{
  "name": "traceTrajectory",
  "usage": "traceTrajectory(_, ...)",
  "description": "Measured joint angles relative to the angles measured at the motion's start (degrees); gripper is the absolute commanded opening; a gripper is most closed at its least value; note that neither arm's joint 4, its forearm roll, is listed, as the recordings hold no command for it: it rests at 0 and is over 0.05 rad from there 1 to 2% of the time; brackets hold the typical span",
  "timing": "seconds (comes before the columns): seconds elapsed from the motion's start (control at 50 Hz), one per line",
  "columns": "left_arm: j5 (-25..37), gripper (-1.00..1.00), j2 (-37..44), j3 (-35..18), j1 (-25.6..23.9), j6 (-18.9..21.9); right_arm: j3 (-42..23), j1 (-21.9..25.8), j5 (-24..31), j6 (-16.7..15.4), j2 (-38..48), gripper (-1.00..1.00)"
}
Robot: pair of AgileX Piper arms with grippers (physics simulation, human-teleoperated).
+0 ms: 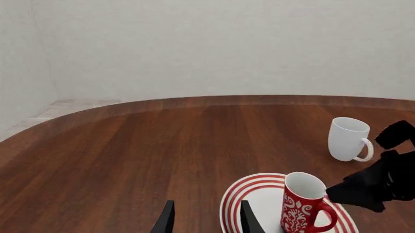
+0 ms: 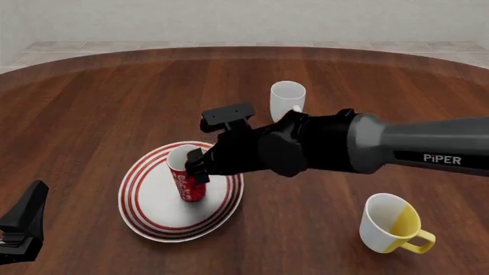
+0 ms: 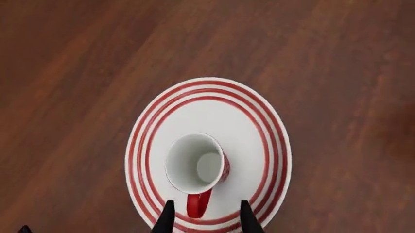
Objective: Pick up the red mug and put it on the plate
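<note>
Left wrist view: the red mug [image 1: 304, 203] stands upright on the plate [image 1: 241, 196], while the left gripper [image 1: 206, 218], jaws parted and empty, hangs beside the plate. Front view: the right gripper [image 2: 196, 166] hovers at the mug's side, its jaw state hidden. Right wrist view: the fingers [image 3: 167, 219] straddle the handle [image 3: 197, 205] without touching; the mug looks rigid, light, glazed and slippery, so body or handle likely suits grasping.

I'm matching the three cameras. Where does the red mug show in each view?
Left wrist: red mug bottom right, on the plate.
Front: left of centre, partly behind the right gripper.
Right wrist: lower centre, seen from above.
Shared landmark: the plate.
</note>
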Motion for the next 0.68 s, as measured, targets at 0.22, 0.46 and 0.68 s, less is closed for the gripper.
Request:
traceTrajectory(0.22, 0.0, 1.00, 0.0, 0.0, 0.0, 0.0, 3.0, -1.2, 3.5, -2.9, -9.5, 1.00)
traceTrajectory(0.46, 0.0, 1.00, 0.0, 0.0, 0.0, 0.0, 7.4, -3.8, 7.7, -5.9, -21.4, 1.00)
traceTrajectory(0.68, 0.0, 1.00, 0.0, 0.0, 0.0, 0.0, 11.1, -6.6, 11.0, -8.1, -31.8, 1.00)
